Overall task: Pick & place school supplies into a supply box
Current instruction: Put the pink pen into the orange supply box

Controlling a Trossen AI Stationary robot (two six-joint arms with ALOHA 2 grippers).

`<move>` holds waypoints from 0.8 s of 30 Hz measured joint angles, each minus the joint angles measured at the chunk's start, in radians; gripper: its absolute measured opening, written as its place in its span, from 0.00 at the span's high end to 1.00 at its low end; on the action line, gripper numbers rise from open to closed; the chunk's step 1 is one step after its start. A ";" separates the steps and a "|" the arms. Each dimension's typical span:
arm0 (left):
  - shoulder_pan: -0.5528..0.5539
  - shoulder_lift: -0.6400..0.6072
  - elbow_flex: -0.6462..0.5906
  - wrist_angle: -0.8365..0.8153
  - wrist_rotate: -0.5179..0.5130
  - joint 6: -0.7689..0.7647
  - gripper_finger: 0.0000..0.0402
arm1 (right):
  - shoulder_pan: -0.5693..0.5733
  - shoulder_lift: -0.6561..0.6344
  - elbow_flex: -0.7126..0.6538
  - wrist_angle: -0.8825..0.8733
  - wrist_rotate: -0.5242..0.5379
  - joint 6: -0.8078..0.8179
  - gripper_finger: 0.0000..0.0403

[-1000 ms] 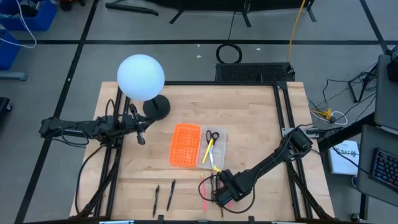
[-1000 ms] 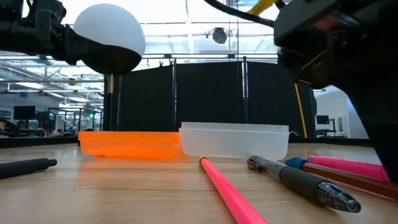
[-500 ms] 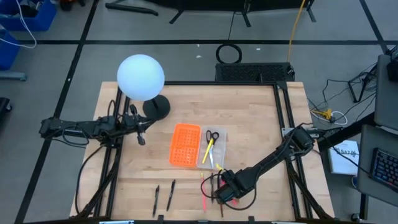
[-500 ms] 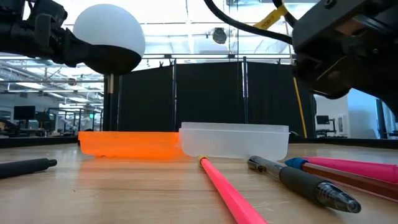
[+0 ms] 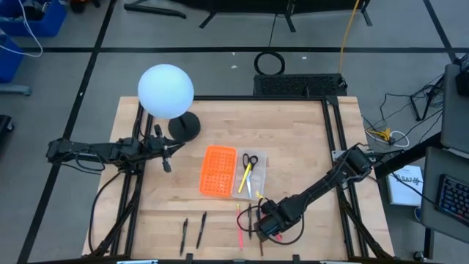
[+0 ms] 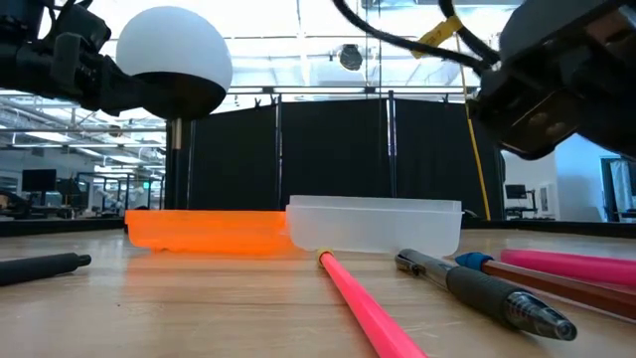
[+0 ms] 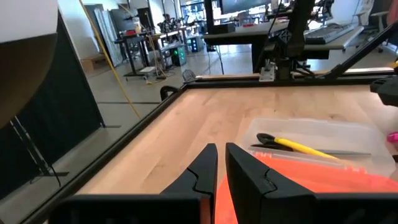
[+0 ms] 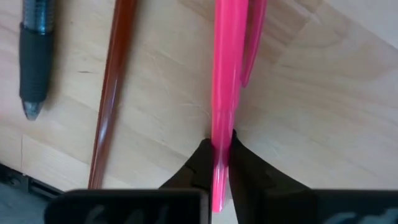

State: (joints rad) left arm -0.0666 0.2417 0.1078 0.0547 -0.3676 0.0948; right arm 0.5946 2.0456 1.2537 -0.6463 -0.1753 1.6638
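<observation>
The supply box lies open mid-table: its orange half (image 5: 218,171) beside its clear half (image 5: 250,174), which holds black-handled scissors (image 5: 250,160) and a yellow pencil (image 5: 245,177). Near the table's front edge lie a pink pen with a clip (image 8: 231,56), a brown pencil (image 8: 112,93), a black-grip pen (image 8: 34,62) and a pink pencil (image 6: 368,303). My right gripper (image 8: 217,155) stands over them, shut on the pink pen. Two black pens (image 5: 193,230) lie farther left. My left gripper (image 7: 221,165) hovers shut beside the lamp, holding nothing. My right gripper pinches the pink pen's barrel (image 8: 222,127) between its two fingers, a little below the clip. The fingers come from above, pointing down, one on each side of the barrel. In the low view the pen (image 6: 556,267) lies flat on the table.
A white globe lamp (image 5: 166,91) on a black base (image 5: 184,126) stands at the table's far left. Black rails run along the table's left and right sides. Bare wood lies right of the supply box.
My right gripper has shifted a little downward and toward the table's right edge above the pens. The pens and the supply box lie where they were.
</observation>
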 joint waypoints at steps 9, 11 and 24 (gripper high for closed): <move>-0.001 0.000 0.000 -0.008 0.001 0.002 0.90 | 0.056 -0.128 -0.006 0.058 0.183 0.074 0.95; -0.001 0.000 0.000 -0.009 0.001 0.002 0.90 | 0.076 -0.157 -0.008 0.057 0.221 0.103 0.95; -0.001 0.000 0.000 -0.029 0.003 -0.018 0.90 | 0.105 -0.304 -0.004 0.086 0.531 0.139 0.95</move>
State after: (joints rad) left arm -0.0677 0.2417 0.1078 0.0257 -0.3641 0.0765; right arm 0.7001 1.7414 1.2499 -0.5602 0.3555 1.8029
